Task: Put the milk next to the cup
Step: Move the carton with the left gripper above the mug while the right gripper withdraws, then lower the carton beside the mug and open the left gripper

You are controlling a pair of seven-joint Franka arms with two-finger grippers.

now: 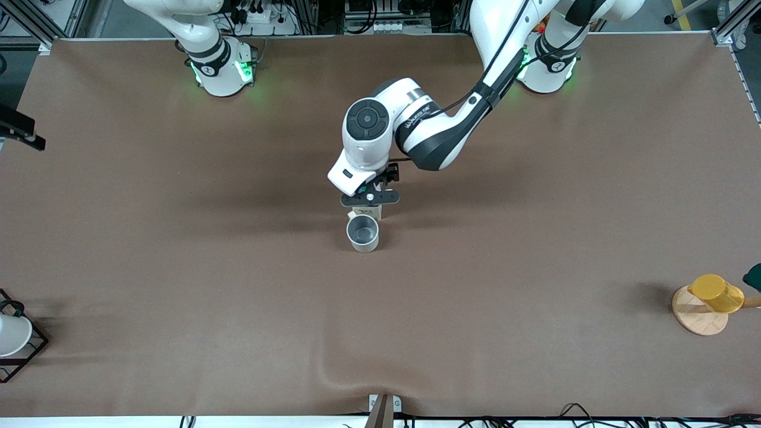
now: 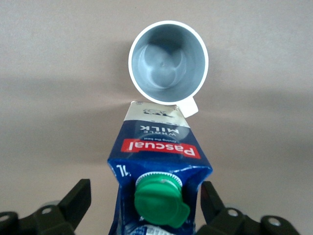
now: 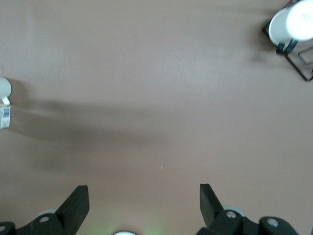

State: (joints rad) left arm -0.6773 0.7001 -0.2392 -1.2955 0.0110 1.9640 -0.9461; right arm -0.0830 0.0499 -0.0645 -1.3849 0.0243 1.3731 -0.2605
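Front view, table centre. The white cup (image 1: 12,334) sits in a black wire stand (image 1: 30,351) at the 8 o'clock edge of the table (image 1: 178,267).

The right gripper (image 3: 142,208) waits above bare tabletop near its own base, its fingers spread wide apart with nothing between them.

The grey cup (image 1: 362,232) stands upright at mid-table. The milk (image 1: 366,211) stands upright at the cup's 12 o'clock, just beside it and farther from the front camera; its base appears to touch the cup's white handle tab (image 2: 190,106).

The left gripper (image 1: 370,196) is directly over the milk, its fingers apart on either side of the carton's top and clear of it.

A yellow cup (image 1: 716,293) lies tilted on a round wooden base (image 1: 699,315) at 4 o'clock.
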